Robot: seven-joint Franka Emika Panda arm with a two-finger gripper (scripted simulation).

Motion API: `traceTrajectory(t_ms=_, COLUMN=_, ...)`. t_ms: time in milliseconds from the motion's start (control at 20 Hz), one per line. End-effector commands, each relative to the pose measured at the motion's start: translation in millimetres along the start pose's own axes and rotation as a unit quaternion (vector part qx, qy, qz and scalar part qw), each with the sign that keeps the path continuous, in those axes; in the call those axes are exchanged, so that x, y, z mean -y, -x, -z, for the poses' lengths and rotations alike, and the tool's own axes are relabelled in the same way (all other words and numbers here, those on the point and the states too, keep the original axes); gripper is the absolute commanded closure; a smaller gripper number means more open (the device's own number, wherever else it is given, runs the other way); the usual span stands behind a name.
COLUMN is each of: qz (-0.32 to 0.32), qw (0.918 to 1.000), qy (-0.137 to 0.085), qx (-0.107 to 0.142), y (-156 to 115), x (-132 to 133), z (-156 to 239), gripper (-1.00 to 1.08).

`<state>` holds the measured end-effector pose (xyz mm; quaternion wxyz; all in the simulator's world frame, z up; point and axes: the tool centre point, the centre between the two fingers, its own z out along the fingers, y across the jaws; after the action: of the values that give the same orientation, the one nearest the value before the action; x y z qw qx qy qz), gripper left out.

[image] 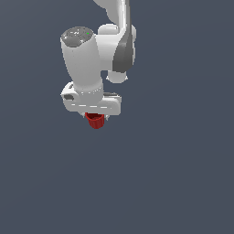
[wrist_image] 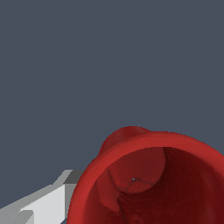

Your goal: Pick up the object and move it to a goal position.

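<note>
One small red cup [image: 95, 120] hangs directly under my hand in the exterior view, a little above the middle of the frame and slightly toward its left, with flat grey-blue background on every side. My arm [image: 84, 59] comes down from the top centre of that picture as a thick white column with a grey cap, and it ends in the broad white body of my pincer [image: 96, 118], which sits across the cup's top like a bar. The cup's upper part is tucked up against the underside of that bar, and below it show its open rim, some of its inside and its lower part, tapering a little downward. My fingertips show there, one on each side of the cup. In the wrist view the cup [wrist_image: 148, 183] fills the lower right of the frame, very close to the lens, its wide red rim and hollow inside turned toward the camera. One pale grey finger [wrist_image: 39, 203] lies in the lower left corner, right against the cup's outer wall. I am clenched on the cup, and it sits between my fingers.
</note>
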<state>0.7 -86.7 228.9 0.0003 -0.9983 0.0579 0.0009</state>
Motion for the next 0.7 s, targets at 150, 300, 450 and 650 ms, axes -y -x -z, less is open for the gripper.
traceTrajectory(t_ms=150, qz=0.000, qw=1.0000, qy=0.000, qx=-0.001, y=16.6, x=-0.4, z=52.7, gripper=1.08)
traceTrajectory(t_ms=300, qz=0.000, qw=1.0000, qy=0.000, qx=-0.001, y=23.3, x=-0.4, z=75.4, gripper=1.08)
traceTrajectory(t_ms=450, qz=0.000, qw=1.0000, qy=0.000, qx=-0.001, y=28.2, x=-0.5, z=93.0, gripper=1.08)
traceTrajectory(t_ms=650, qz=0.000, qw=1.0000, qy=0.000, qx=-0.001, y=31.9, x=-0.6, z=107.7, gripper=1.08)
